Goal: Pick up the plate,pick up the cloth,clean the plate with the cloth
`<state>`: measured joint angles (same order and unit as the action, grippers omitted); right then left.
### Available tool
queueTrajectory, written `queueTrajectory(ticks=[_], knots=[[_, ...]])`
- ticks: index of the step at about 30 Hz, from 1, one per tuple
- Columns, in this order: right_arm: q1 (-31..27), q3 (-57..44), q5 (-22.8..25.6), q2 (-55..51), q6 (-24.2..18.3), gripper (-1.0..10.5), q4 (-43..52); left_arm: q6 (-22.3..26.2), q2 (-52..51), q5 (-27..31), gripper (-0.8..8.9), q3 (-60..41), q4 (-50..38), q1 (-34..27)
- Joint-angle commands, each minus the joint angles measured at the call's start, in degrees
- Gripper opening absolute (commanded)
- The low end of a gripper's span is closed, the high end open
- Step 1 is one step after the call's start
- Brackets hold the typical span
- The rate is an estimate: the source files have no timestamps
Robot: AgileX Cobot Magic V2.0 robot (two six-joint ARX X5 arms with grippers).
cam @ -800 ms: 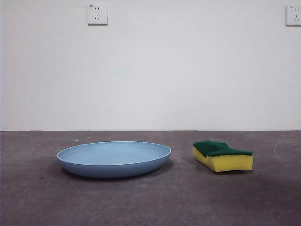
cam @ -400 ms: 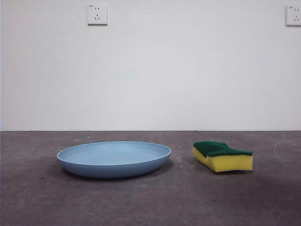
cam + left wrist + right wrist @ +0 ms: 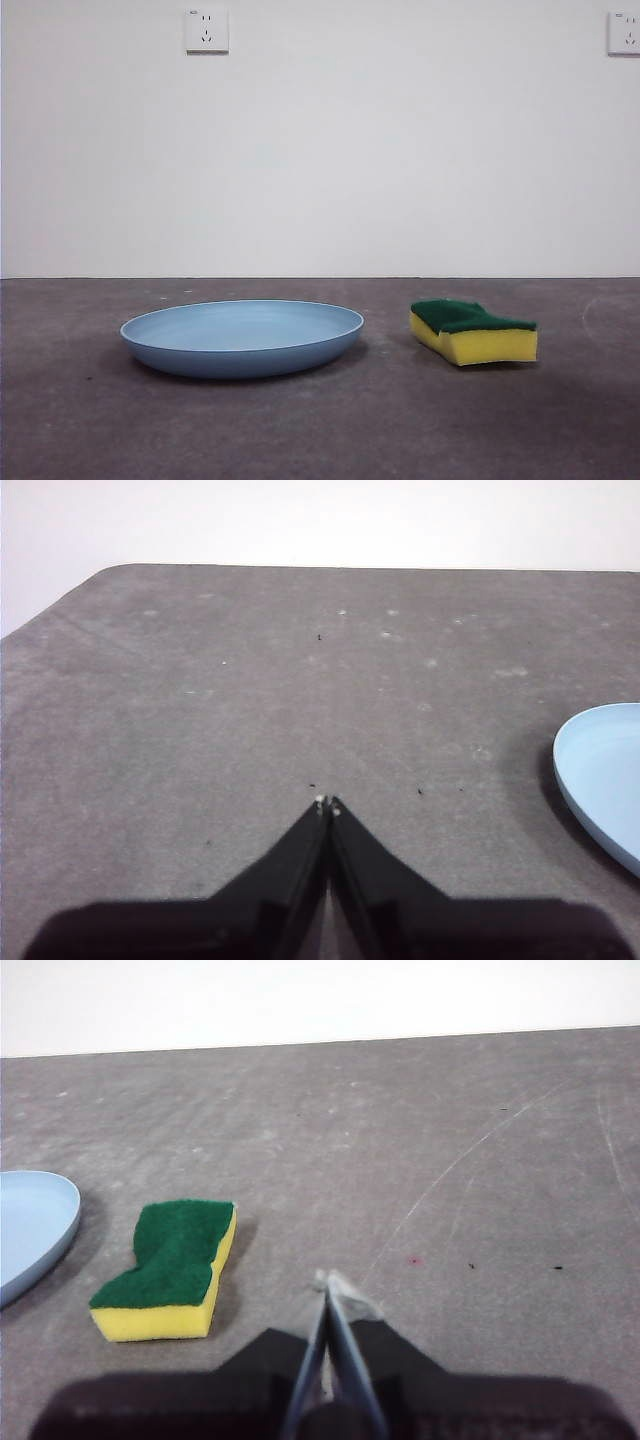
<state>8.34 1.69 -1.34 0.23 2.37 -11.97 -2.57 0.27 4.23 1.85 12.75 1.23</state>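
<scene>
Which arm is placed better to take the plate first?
Left. The plate lies near the left gripper, while the right gripper is beside the cloth. Both are shut and empty.

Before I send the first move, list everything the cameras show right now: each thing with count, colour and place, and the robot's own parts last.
plate: one, light blue, flat on the table, empty, beside the sponge with a gap between them.
sponge: one, yellow foam with dark green scouring layer facing up, lying on the table, untouched.
table: one, dark grey, scuffed and speckled.
wall: white, behind the table.
sockets: two, white, high on the wall, one cut by the front view's edge.
left pincer: one, black, jaws shut, over bare table with the plate's rim off to one side.
right pincer: one, black, jaws shut, over the table near the sponge, holding nothing.
</scene>
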Motion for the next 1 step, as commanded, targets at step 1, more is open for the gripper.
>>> queueTrajectory(ticks=[1], knots=[[0.0, -0.7, 0.2, -0.2, 0.6, 0.0, 0.2, 0.7, -0.2, 0.0, -0.03, -0.8, -0.2, -0.2]])
